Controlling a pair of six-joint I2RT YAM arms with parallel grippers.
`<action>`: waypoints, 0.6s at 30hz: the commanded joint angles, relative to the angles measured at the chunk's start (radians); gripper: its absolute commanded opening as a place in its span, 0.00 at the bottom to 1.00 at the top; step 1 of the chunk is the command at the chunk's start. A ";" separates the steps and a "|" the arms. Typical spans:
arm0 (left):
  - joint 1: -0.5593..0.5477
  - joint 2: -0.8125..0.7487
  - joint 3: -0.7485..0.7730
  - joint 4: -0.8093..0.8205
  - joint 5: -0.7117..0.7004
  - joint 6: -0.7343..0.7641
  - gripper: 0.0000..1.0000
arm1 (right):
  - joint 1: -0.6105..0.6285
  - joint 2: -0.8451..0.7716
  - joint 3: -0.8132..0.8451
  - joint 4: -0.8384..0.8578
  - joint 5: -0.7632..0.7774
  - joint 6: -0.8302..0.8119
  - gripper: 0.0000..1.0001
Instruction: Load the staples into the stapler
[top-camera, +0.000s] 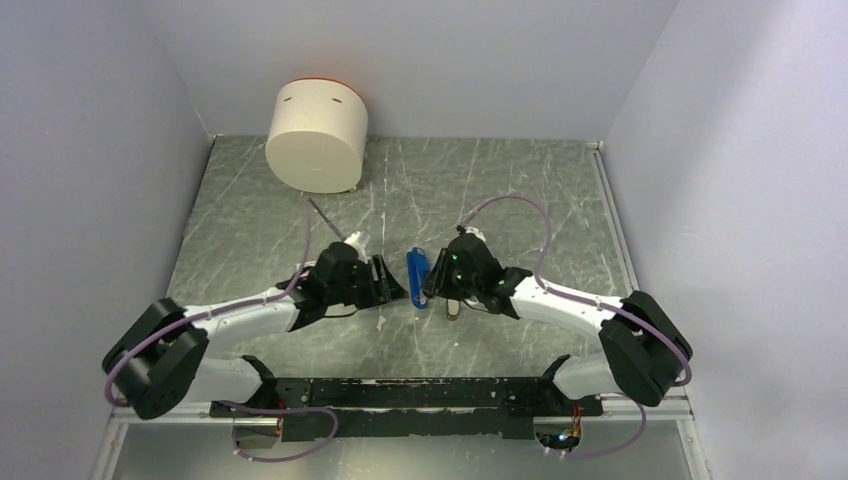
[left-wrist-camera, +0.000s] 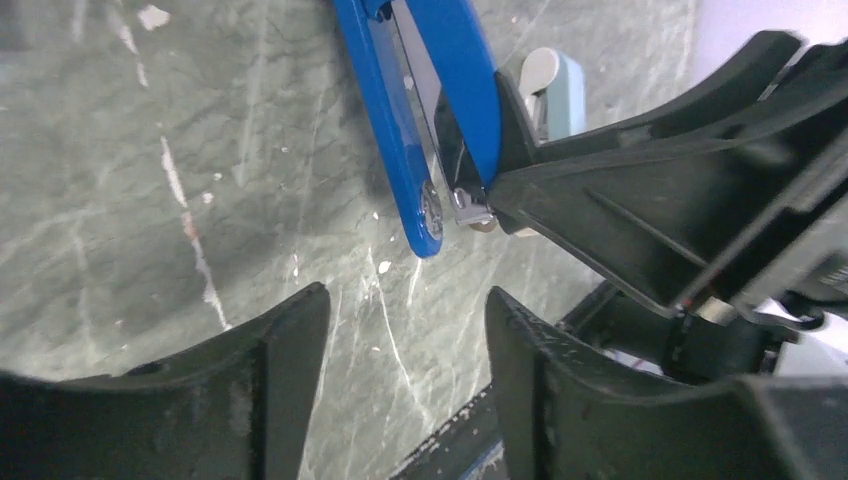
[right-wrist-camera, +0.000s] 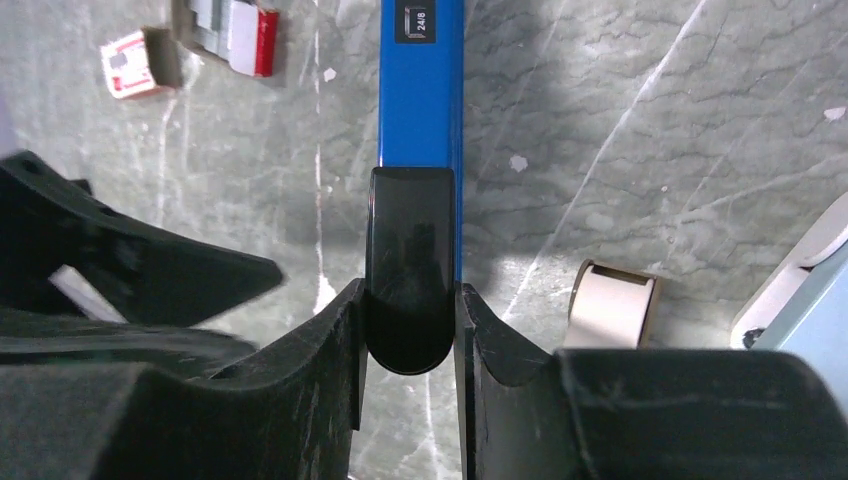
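The stapler (top-camera: 417, 277) lies at the middle of the table, between my two grippers. Its bright blue body (right-wrist-camera: 420, 90) runs away from the right wrist camera. My right gripper (right-wrist-camera: 410, 320) is shut on the stapler's rounded black end. From the left wrist, the stapler (left-wrist-camera: 440, 90) gapes open, with silver metal showing between its blue halves. My left gripper (left-wrist-camera: 405, 330) stands open just short of the stapler's tip, nothing between its fingers. The staples (right-wrist-camera: 130, 65), a tiny red box with a white label, lie beyond the stapler beside a red tray of silvery staples (right-wrist-camera: 235, 22).
A big cream cylinder (top-camera: 316, 135) stands at the back left. A small tan oblong piece (right-wrist-camera: 612, 300) and a pale-blue piece (right-wrist-camera: 800, 290) lie to the right of the stapler. Grey walls close in the table on three sides.
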 joint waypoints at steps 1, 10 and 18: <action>-0.110 0.089 0.048 0.092 -0.216 -0.078 0.58 | -0.016 -0.067 -0.029 0.148 -0.014 0.120 0.17; -0.160 0.166 0.023 0.239 -0.207 -0.089 0.56 | -0.021 -0.076 -0.050 0.160 -0.050 0.135 0.17; -0.164 0.211 0.017 0.281 -0.212 -0.064 0.37 | -0.022 -0.081 -0.056 0.164 -0.067 0.146 0.17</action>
